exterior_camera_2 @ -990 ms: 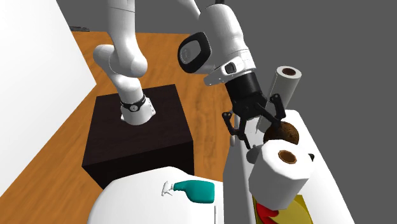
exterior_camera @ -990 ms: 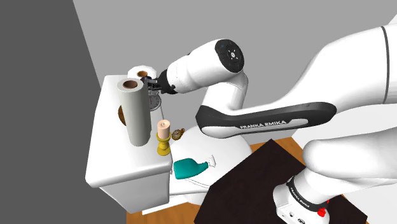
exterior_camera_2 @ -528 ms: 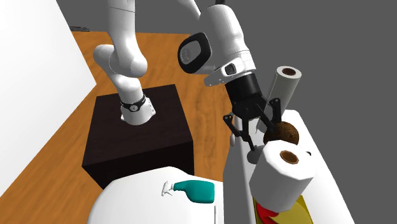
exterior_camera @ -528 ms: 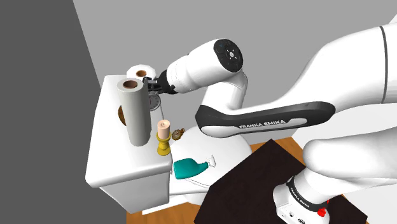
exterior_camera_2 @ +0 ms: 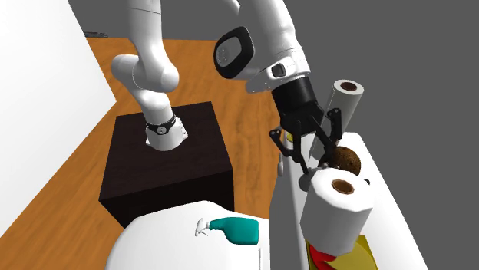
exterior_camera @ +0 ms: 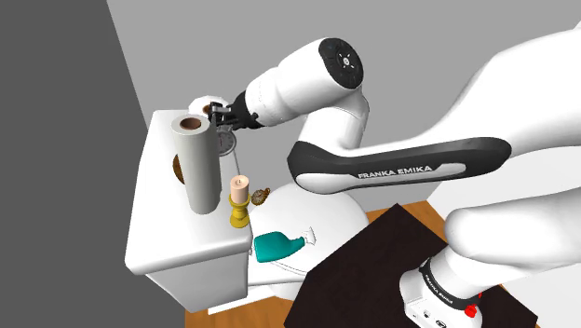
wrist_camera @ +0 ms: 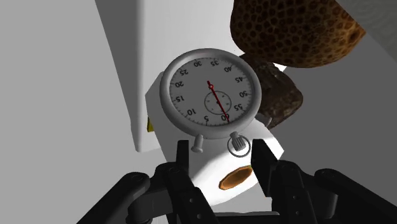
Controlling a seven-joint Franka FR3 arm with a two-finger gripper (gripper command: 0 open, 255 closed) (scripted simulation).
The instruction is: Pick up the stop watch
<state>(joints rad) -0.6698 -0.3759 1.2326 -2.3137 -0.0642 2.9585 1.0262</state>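
The stop watch [wrist_camera: 210,92] is a grey round watch with a white dial and a red hand. Its crown ring and button sit between my two black fingertips. My gripper [wrist_camera: 221,153] is open around that lower edge, and the watch is in front of a white toilet roll [wrist_camera: 216,184]. In the shoulder view the gripper [exterior_camera: 222,116] is over the far end of the white toilet tank [exterior_camera: 158,233], with the grey watch [exterior_camera: 226,143] just under it. In the second exterior view the gripper [exterior_camera_2: 311,157] hangs above the tank beside the toilet roll [exterior_camera_2: 338,201].
A tall grey paper roll [exterior_camera: 197,163] stands on the tank, and a brown lumpy ball [exterior_camera_2: 343,159] lies close to the gripper. Near the tank's front edge stand a candle on a gold holder [exterior_camera: 239,198] and a small gold watch [exterior_camera: 259,196]. A teal spray bottle [exterior_camera: 276,246] lies on the toilet lid.
The arm's elbow and forearm have risen. The gripper has moved up slightly over the tank, toward the shoulder view's left.
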